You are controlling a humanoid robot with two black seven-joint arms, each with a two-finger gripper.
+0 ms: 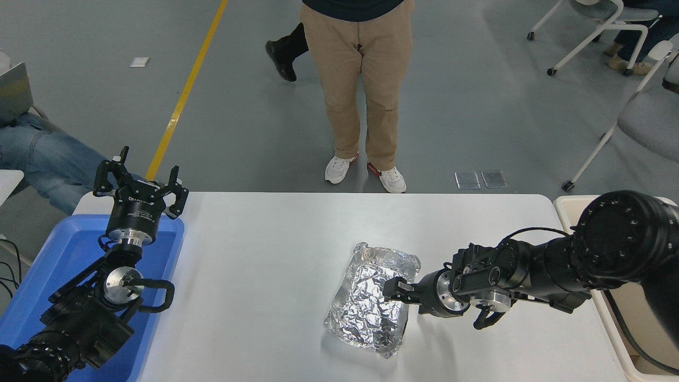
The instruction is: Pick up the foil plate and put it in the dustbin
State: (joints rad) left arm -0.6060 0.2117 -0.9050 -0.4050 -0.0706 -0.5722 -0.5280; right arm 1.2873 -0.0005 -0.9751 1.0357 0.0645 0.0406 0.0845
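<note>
The foil plate (366, 305), a shiny crinkled silver tray, lies flat on the white table (254, 265) a little right of centre. My right gripper (392, 292) sits low at the plate's right rim, reaching in from the right and pointing left; its black tip overlaps the foil edge. Whether it grips the rim does not show. The cream rim and part of the inside of the dustbin (564, 203) show past the table's right end, mostly hidden behind my right arm. My left gripper (140, 178) stays parked, open, at the left.
A blue tub (58, 265) stands at the table's left end under my left arm. A person in tan trousers (360, 79) stands at the far side. Chairs (636, 116) stand on the floor at the upper right.
</note>
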